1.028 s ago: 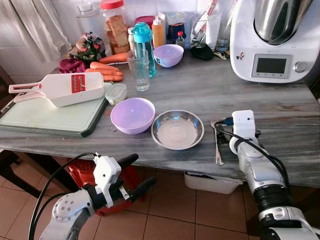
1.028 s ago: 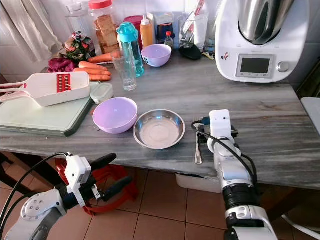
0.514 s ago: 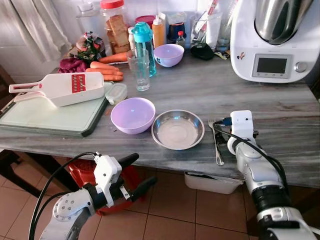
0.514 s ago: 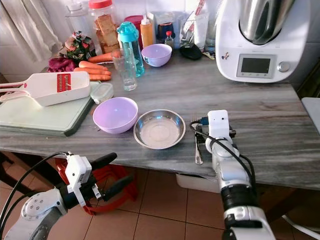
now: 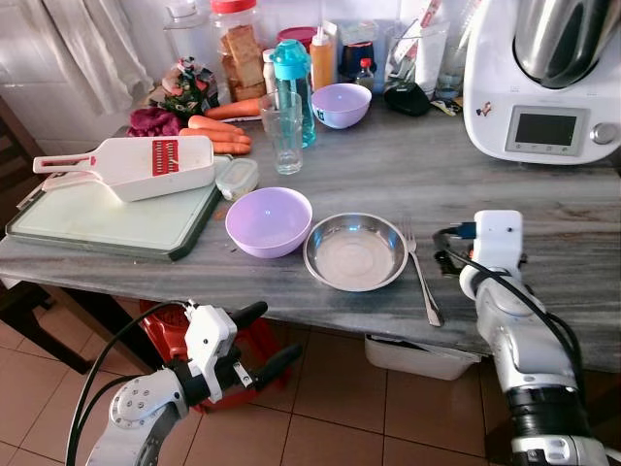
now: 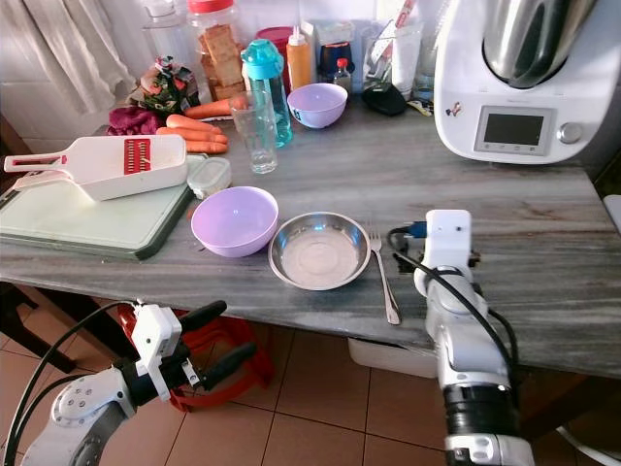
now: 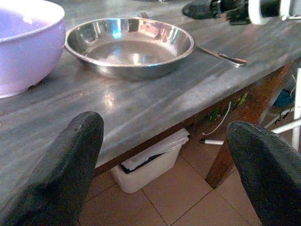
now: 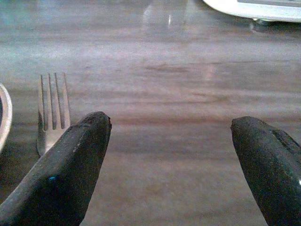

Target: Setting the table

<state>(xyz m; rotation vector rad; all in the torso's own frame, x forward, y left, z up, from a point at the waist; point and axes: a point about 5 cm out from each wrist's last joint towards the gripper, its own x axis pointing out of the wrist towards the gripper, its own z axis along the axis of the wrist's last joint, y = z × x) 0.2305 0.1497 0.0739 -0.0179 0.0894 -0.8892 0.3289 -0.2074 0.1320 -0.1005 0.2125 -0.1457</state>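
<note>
Right of the steel dish [image 5: 355,253], your wide-open right tool [image 8: 171,155] should move away from the thin, slippery fork [image 5: 420,274].

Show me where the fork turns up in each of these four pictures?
Left eye view: fork lies on the table, just right of the steel bowl.
Right eye view: same spot, fork right of the bowl.
Left wrist view: its handle pokes out behind the bowl.
Right wrist view: tines beside one black finger.
Shared landmark: the steel bowl.
</note>
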